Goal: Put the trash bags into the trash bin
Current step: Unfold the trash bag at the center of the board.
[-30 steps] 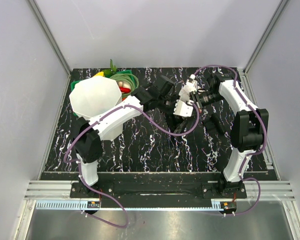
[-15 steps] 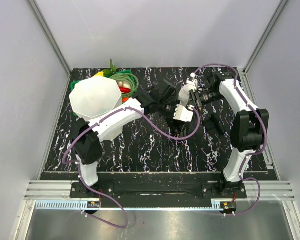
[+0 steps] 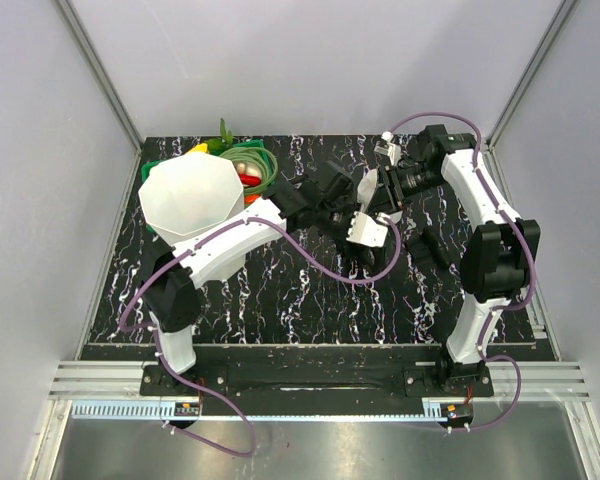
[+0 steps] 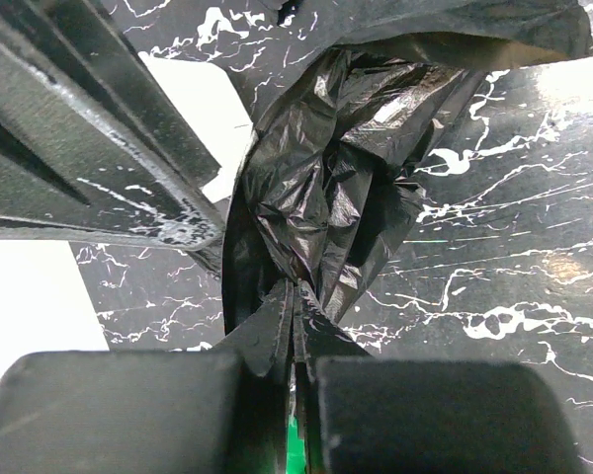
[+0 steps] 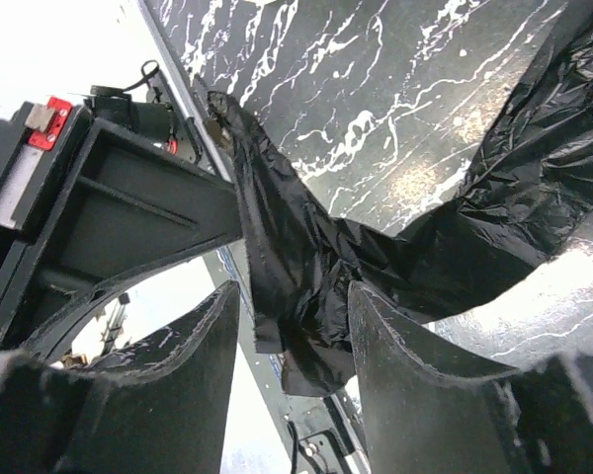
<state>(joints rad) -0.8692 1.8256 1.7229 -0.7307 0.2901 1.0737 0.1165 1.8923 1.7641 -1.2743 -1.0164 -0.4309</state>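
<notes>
Top view: the bin (image 3: pixel 188 196) stands at the far left of the table (image 3: pixel 280 295), upright, with a green basket (image 3: pixel 263 158) touching it on the far side. The left arm (image 3: pixel 230 238) reaches rightward past the bin. The right arm (image 3: pixel 485 205) bends in from the right. Their wrists meet over the far middle of the table, well apart from the bin. What hangs between them is lost against the black marbled top.

Left wrist view: the left gripper (image 4: pixel 295 331) has its two fingers pressed together on a pinch of the bag (image 4: pixel 321 188). The glossy black film bunches up away from the fingers in crumpled folds, above the table. Black bars of the right arm fill the upper left, just beside the bag's edge.

Right wrist view: the right gripper (image 5: pixel 295 341) has its fingers standing apart, with a twisted strand of the bag filling most of the gap. I cannot tell whether they press on it. The strand runs up to the left gripper's tip, and a wide sheet of film spreads off to the right over the table.
</notes>
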